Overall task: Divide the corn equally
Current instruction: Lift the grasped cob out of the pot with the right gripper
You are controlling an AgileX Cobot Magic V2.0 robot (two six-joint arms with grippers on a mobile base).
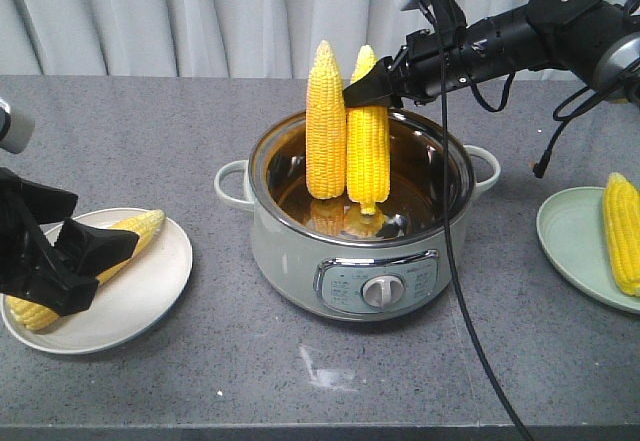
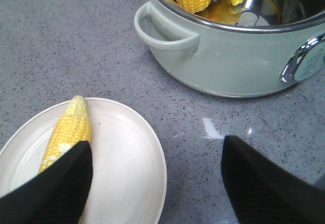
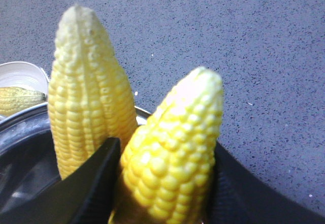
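Observation:
Two corn cobs stand upright in the pale green pot (image 1: pixel 300 236) at the table's centre. My right gripper (image 1: pixel 372 89) is shut on the right cob (image 1: pixel 368 156) near its tip, and that cob's lower end is still inside the pot. In the right wrist view the held cob (image 3: pixel 172 148) fills the space between the black fingers, with the other cob (image 3: pixel 84 97) just left of it. Another cob (image 1: pixel 135 229) lies on the white plate (image 1: pixel 150 296). My left gripper (image 2: pixel 157 178) hovers open over that plate's near edge, holding nothing. One more cob (image 1: pixel 622 231) lies on the green plate (image 1: pixel 570 246).
The pot has side handles (image 2: pixel 165 33) and a front control knob (image 1: pixel 381 289). A black cable (image 1: pixel 455 261) hangs from the right arm across the pot's right side down to the table's front edge. Grey curtains hang behind the table.

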